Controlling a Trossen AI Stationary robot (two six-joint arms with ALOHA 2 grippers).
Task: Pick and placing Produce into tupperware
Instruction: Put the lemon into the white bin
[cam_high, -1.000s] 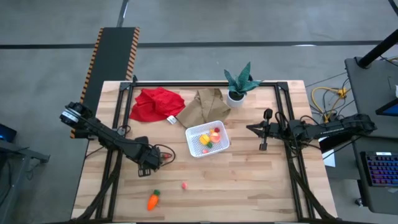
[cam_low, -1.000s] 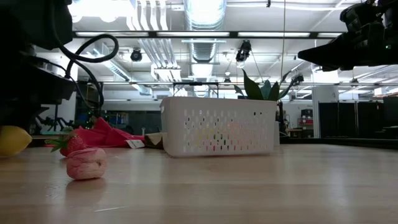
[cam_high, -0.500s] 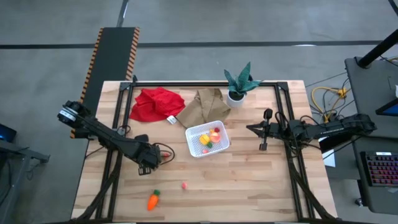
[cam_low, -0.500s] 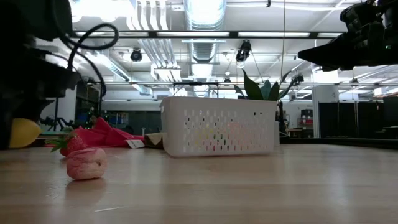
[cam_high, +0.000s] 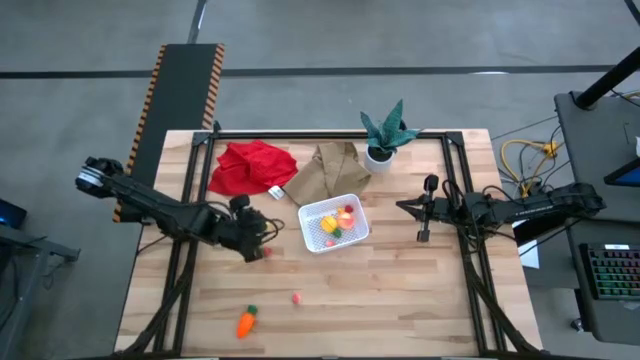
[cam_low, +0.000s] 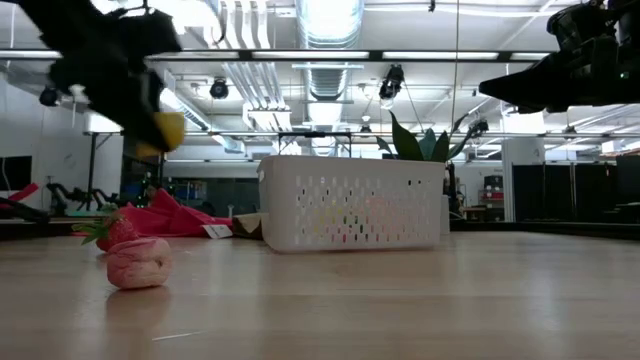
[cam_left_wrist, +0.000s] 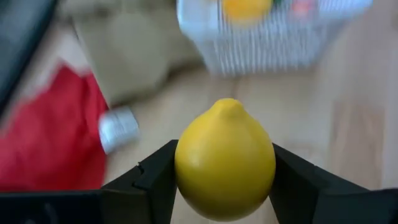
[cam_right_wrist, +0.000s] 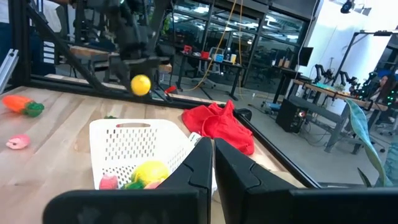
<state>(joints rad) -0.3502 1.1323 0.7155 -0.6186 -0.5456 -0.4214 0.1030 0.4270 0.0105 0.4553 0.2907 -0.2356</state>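
Now, your readout for this moment:

Risk: your left gripper (cam_high: 257, 232) carries the lemon (cam_left_wrist: 224, 159) clear of the table. I judge that the smooth round fruit could squirt out of the pinch if you swing fast, because it is held only at its two sides.

Risk, drop point: the tupperware (cam_high: 334, 223) lies well to the right of the lemon. Let go early and the lemon lands on bare wood and probably rolls.

Risk, crowding: the tupperware already holds several produce pieces, so a hard drop could bounce one out.

Left gripper: parted about as wide as the lemon and clamped on it, one finger (cam_left_wrist: 158, 177) against each flank. In the low view the lemon hangs above table level.

Right gripper (cam_high: 424, 214): fingers pressed together, holding nothing, parked to the right of the tupperware.

Left to fetch: the carrot (cam_high: 246, 321) near the front edge, a pink piece (cam_high: 296, 297) right of it, and a red berry (cam_high: 267, 253) just beside your left gripper.
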